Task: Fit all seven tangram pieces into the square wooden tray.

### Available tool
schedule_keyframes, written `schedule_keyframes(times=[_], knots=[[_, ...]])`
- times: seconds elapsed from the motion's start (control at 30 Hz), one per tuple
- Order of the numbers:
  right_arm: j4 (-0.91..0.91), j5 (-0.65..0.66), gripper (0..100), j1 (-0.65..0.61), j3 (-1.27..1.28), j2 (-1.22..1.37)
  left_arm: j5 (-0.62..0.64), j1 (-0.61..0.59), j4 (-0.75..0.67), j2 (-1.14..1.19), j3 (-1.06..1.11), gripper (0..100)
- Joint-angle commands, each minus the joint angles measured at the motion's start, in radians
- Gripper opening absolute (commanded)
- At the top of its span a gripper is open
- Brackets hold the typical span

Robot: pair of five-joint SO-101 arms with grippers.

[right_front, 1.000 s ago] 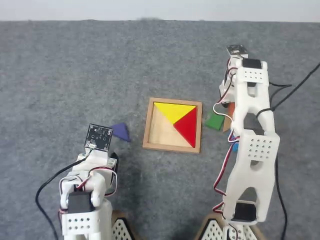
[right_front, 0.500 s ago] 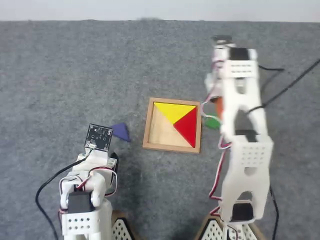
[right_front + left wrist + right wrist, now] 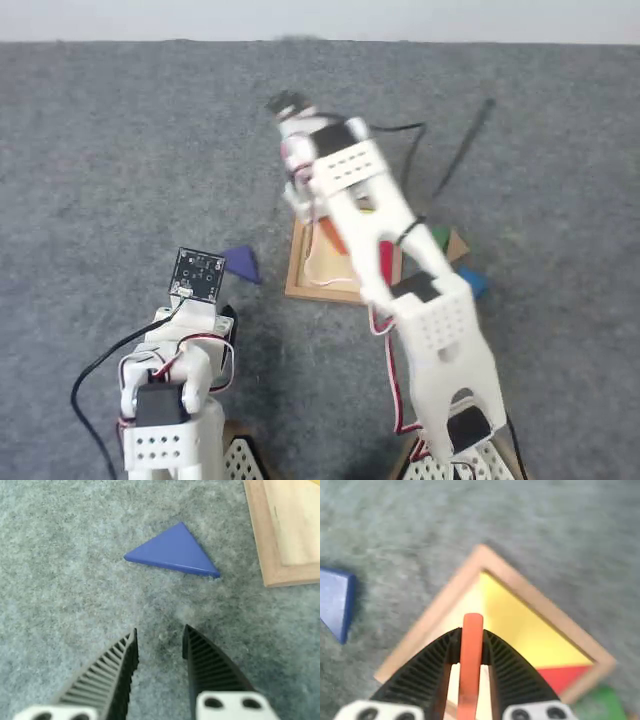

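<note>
- The right hand [image 3: 471, 636] is clamped on a thin orange tangram piece [image 3: 469, 680], held on edge above the square wooden tray [image 3: 426, 614], over the bare wood beside the yellow piece.
- A yellow triangle piece [image 3: 525, 630] and a red triangle piece [image 3: 565, 675] lie flat in the tray, touching each other; the open wood next to them looks like the target.
- To seat it well, the wrist likely needs turning until the orange edges run along the yellow edge and the rim, then lowering close before release. Let go high or on edge, it may come to rest tilted on a neighbour.
- The left hand [image 3: 160, 633] hangs partly open and empty over the grey felt table [image 3: 120, 130], near the blue triangle piece [image 3: 172, 555].
</note>
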Motion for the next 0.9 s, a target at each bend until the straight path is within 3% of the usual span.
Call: schedule_keyframes(times=[0.0,0.17,0.53,0.73,0.87], knots=[[-0.038,-0.020,1.5,-0.024,-0.075,-0.013,0.009,-0.006,0.005,-0.020,-0.015,14],[-0.030,-0.081,1.8,-0.025,-0.074,-0.010,0.009,-0.006,0.005,-0.020,-0.015,14],[-0.039,-0.083,2.1,-0.071,-0.078,0.077,0.009,-0.006,0.005,-0.020,-0.015,14],[-0.027,-0.069,16.9,-0.062,-0.080,0.059,0.009,-0.006,0.005,-0.020,-0.015,14],[-0.038,-0.002,16.1,-0.067,-0.080,0.018,0.009,-0.006,0.005,-0.020,-0.015,14]])
